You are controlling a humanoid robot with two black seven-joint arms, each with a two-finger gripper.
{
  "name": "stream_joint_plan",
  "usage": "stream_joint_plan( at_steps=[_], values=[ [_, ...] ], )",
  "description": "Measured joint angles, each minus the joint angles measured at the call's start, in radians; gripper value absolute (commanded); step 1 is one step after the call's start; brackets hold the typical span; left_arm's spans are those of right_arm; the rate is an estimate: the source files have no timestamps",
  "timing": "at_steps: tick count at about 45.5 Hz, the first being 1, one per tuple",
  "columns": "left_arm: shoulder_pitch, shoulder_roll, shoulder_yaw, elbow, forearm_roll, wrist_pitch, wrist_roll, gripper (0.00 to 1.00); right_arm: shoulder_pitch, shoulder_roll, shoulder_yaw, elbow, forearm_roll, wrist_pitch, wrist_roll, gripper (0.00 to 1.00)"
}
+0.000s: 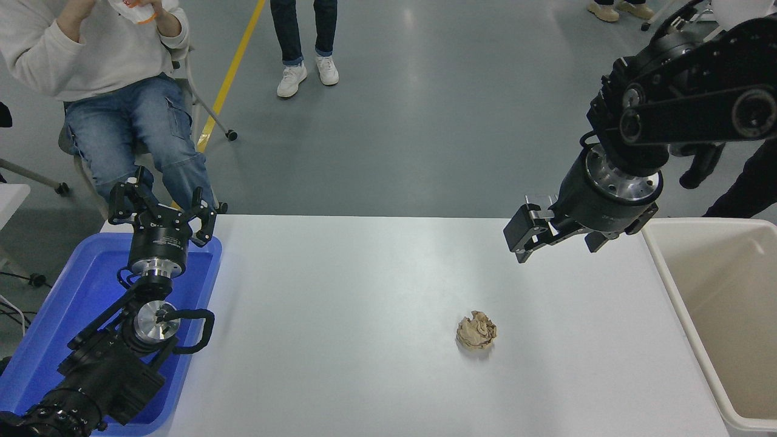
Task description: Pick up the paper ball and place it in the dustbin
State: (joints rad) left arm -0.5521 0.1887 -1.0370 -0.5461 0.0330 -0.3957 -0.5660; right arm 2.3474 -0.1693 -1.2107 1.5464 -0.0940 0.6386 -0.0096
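The tan-brown crumpled paper ball (476, 330) lies alone on the white table (364, 303), right of the middle and toward the near edge. The cream-beige dustbin (674, 285) stands at the table's right end; its inside looks empty. My right gripper (534, 233) hangs in the air over the table's far right part, well above and beyond the ball, left of the bin's rim. It holds nothing, and it is open. My left gripper (161, 206) is parked open at the lower left over the blue tray.
A bright blue shallow tray (61, 328) sits at the table's left end under my left arm. A person in jeans sits on a chair beyond the table's far left corner. Another person's legs stand farther back.
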Motion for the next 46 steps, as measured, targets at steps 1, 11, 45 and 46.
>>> stream_joint_plan(
  at_steps=[1,11,45,46],
  values=[
    [0.0,0.0,0.0,0.0,0.0,0.0,0.0,0.99,-0.003,-0.003,-0.001,0.0,-0.001,0.0,0.0,1.0],
    [0.001,-0.001,0.0,0.0,0.001,0.0,-0.003,0.99,-0.038,-0.023,-0.005,-0.023,-0.018,-0.003,-0.001,1.0],
    [0.001,0.0,0.0,0.0,0.0,0.0,-0.003,0.99,-0.516,0.022,0.154,-0.289,-0.072,-0.254,0.0,1.0],
    [0.001,0.0,0.0,0.0,0.0,0.0,-0.003,0.99,-0.534,0.028,0.164,-0.296,-0.072,-0.263,0.0,1.0]
  ],
)
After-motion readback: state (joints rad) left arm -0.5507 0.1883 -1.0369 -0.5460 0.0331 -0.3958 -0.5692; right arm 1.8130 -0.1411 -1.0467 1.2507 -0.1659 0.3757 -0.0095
